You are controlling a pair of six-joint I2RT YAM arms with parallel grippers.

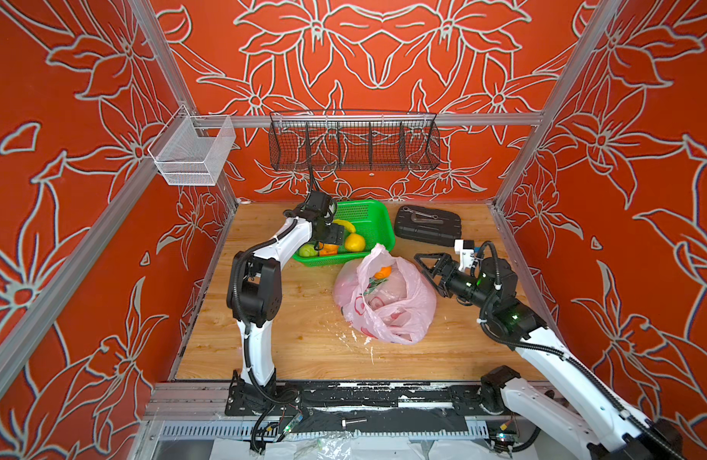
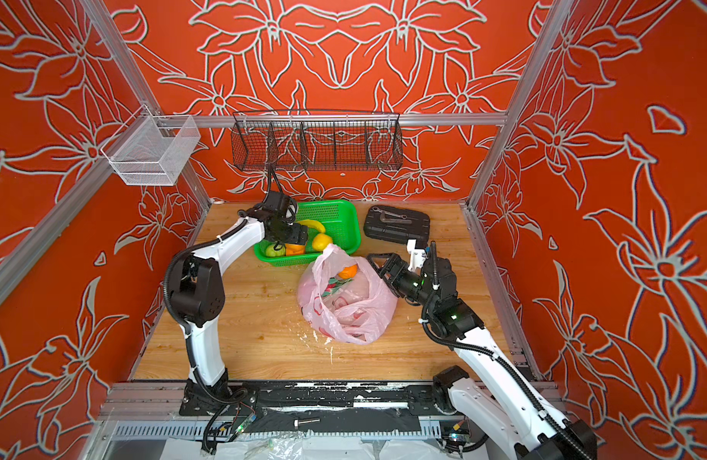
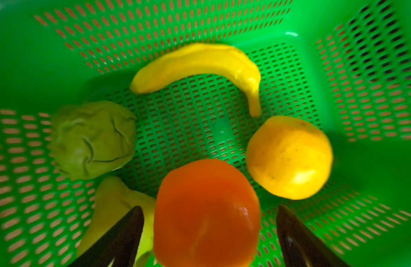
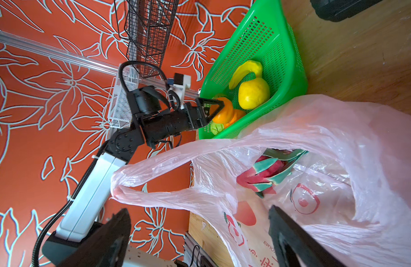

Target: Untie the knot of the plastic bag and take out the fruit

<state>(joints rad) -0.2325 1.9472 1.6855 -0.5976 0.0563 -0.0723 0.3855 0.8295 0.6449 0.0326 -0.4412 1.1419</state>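
At the back of the counter (image 1: 296, 342), slightly left of centre, the left fingers (image 3: 125, 231) stand wide over the green basket (image 1: 377, 215). An orange (image 3: 206, 212) lies between them with a small gap on each side, so I judge it is let go. Around it in the basket lie a yellow round fruit (image 3: 290, 157), a green fruit (image 3: 93, 138) and a banana (image 3: 199, 62).

The plastic bag (image 1: 399, 314) sits in the middle of the counter, just on the near side of the basket, with its mouth open. No knot is to be seen, and one handle ear (image 4: 158, 166) hangs loose. So the untying seems done, and the taking out only partly. Inside the bag are at least a second orange (image 1: 382, 272) at the far edge and a dragon fruit (image 4: 267, 172). The right fingers (image 4: 290, 235) are wide and empty, just right of the bag.
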